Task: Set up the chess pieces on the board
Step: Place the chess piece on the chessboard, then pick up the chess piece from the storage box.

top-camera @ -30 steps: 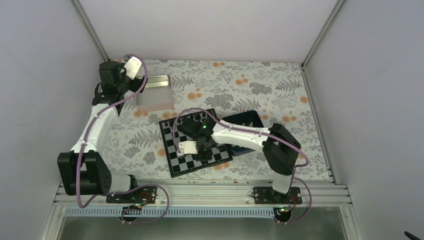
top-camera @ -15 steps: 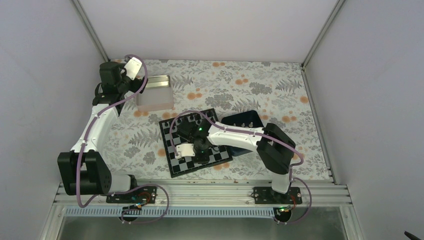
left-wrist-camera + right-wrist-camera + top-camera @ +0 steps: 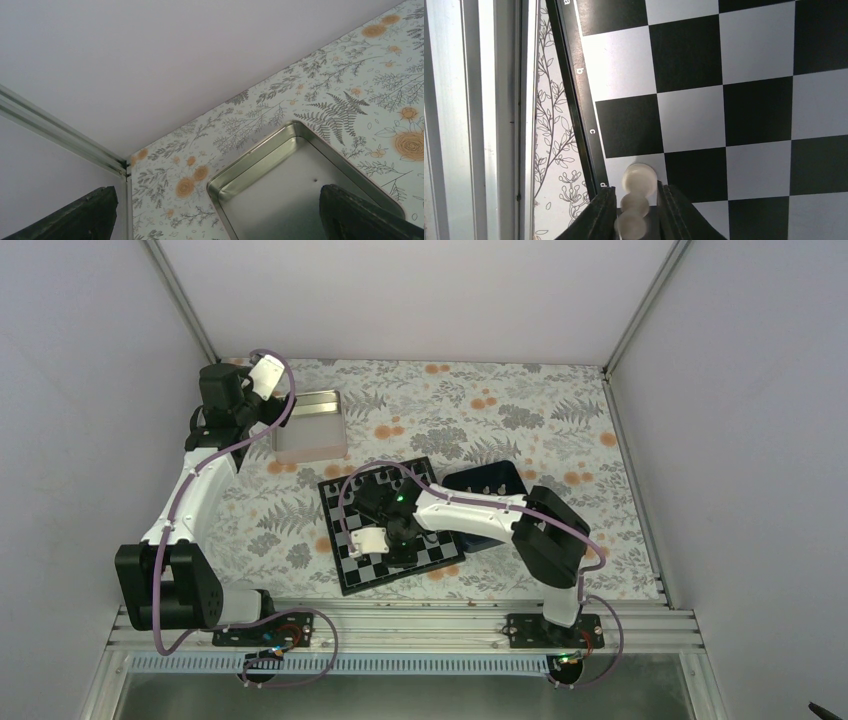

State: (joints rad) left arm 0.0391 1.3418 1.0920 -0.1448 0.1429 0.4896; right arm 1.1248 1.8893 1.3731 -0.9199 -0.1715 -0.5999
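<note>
A white chess piece [image 3: 639, 179] is seen on the board [image 3: 689, 120], on the edge square by the letter d. It is flanked closely by the right gripper [image 3: 638, 214] — whether it is clamped cannot be told. The left gripper [image 3: 217, 220] is held spread wide above a metal tin [image 3: 250, 161].

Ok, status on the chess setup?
Left jaws open, empty, over the tin. Right jaws flank a white piece on the board, edge square by d; grip unclear. Nearby squares bare.
</note>
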